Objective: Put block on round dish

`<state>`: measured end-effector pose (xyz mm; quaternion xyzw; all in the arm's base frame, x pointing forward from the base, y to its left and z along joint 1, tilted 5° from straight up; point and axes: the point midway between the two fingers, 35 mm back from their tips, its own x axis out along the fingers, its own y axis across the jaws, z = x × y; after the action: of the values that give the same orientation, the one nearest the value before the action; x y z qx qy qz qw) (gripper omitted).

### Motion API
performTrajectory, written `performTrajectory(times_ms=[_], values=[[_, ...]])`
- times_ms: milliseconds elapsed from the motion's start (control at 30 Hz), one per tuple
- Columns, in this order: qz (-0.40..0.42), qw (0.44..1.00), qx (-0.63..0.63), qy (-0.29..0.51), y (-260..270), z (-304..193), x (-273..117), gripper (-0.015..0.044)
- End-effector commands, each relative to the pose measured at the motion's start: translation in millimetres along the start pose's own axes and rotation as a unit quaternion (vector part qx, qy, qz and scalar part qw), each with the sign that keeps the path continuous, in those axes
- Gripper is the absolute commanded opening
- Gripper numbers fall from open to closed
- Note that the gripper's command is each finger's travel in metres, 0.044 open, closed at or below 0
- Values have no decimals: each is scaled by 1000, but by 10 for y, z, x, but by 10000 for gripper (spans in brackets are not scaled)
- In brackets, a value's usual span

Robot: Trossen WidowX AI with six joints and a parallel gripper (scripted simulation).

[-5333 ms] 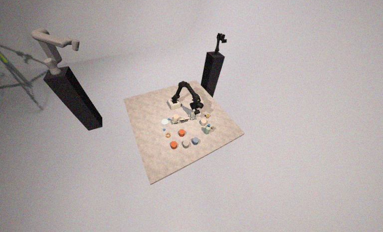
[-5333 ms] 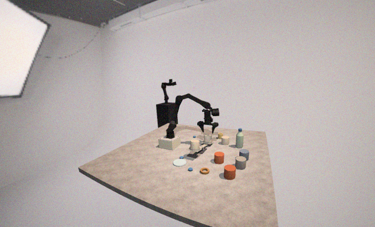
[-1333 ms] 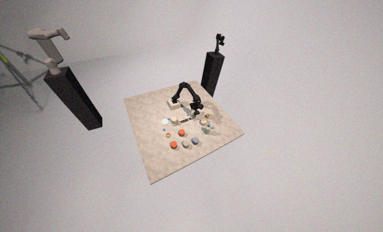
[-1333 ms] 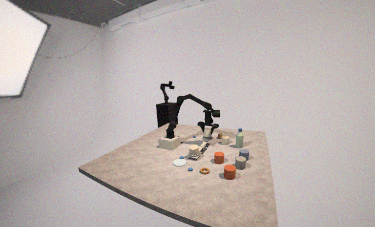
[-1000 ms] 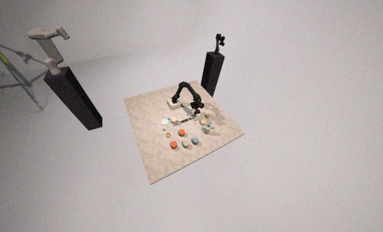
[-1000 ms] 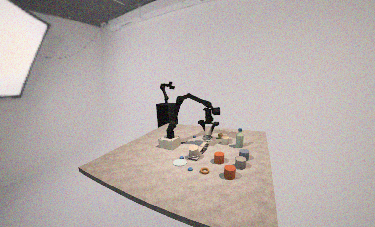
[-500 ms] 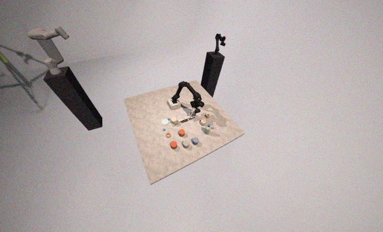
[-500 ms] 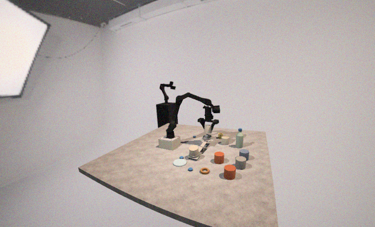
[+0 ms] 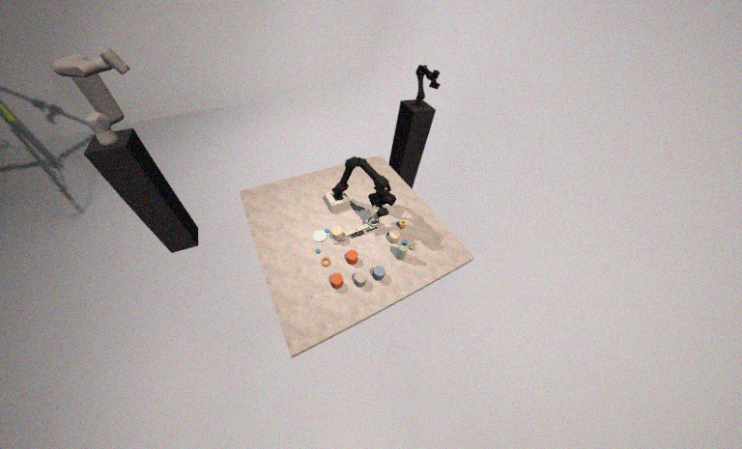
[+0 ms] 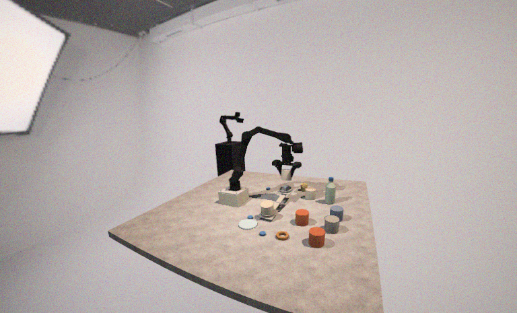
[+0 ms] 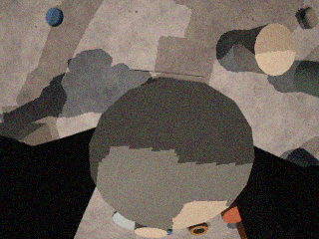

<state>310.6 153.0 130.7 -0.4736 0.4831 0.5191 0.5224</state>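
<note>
My gripper (image 9: 382, 210) (image 10: 285, 175) is shut on a pale cup (image 10: 286, 174) (image 11: 171, 154) and holds it upright above the far end of the balance (image 9: 359, 231) (image 10: 279, 201). Below it, on the far pan, sits a small grey shape (image 10: 285, 188), apparently the block; its details are too small to tell. The other pale cup (image 9: 336, 233) (image 10: 267, 208) stands on the near end pan, away from my gripper. The round dish (image 9: 319, 236) (image 10: 248, 224) (image 11: 123, 220) is pale, beside that near end, with no cup above it.
A beige cylinder (image 9: 393, 236) (image 10: 310, 193) and a green bottle (image 10: 330, 192) stand right of the balance. Red cylinders (image 10: 301, 217) (image 10: 316, 237), a grey cylinder (image 10: 331, 224) and a blue cylinder (image 10: 336, 213) stand in front. An orange ring (image 10: 282, 235) lies near the dish.
</note>
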Motion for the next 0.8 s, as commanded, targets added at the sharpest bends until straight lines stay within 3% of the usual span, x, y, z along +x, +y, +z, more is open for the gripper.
performTrajectory(times_ms=[0, 767], values=[[-4, 1000, -3, -3, 8, 3, -90, 0], [0, 1000, 0, 0, 12, -6, -73, 0]])
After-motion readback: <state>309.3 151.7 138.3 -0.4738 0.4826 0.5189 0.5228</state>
